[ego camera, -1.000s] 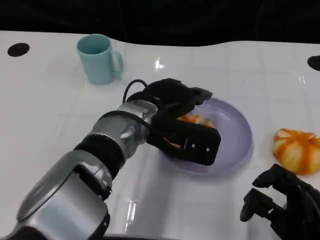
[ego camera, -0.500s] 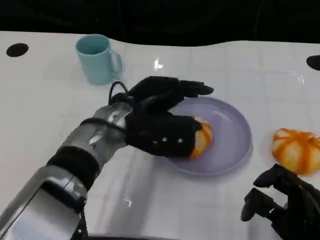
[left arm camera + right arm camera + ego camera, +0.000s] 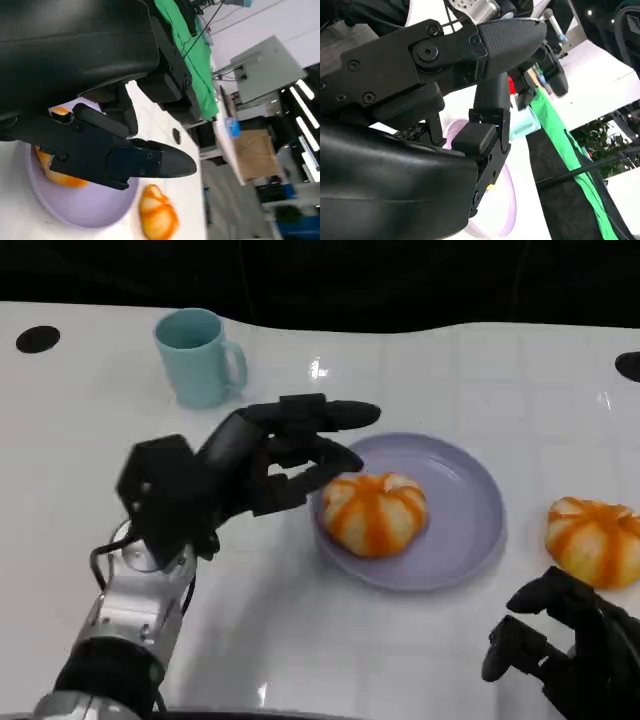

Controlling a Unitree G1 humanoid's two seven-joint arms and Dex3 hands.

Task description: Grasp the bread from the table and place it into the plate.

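Note:
An orange-and-white striped bread [image 3: 375, 513] lies on the left part of the lavender plate [image 3: 470, 510]. My left hand [image 3: 245, 470] hovers just left of the plate with its fingers spread and nothing in them; its fingertips reach over the plate's rim near the bread. The left wrist view shows the same bread [image 3: 55, 165] on the plate [image 3: 90, 210] behind my fingers [image 3: 120, 160]. A second striped bread [image 3: 592, 540] lies on the table right of the plate, also seen as the bread [image 3: 157, 212]. My right hand [image 3: 570, 645] rests low at the front right, holding nothing.
A light blue mug [image 3: 198, 356] stands at the back left of the white table [image 3: 90, 440]. Black round marks [image 3: 37, 339] sit at the far corners. In the right wrist view, the plate [image 3: 502, 200] and the mug [image 3: 525, 125] show past my fingers.
My left hand let go of the bread on the plate, closed partway and drew back to the left. The right hand stayed put.

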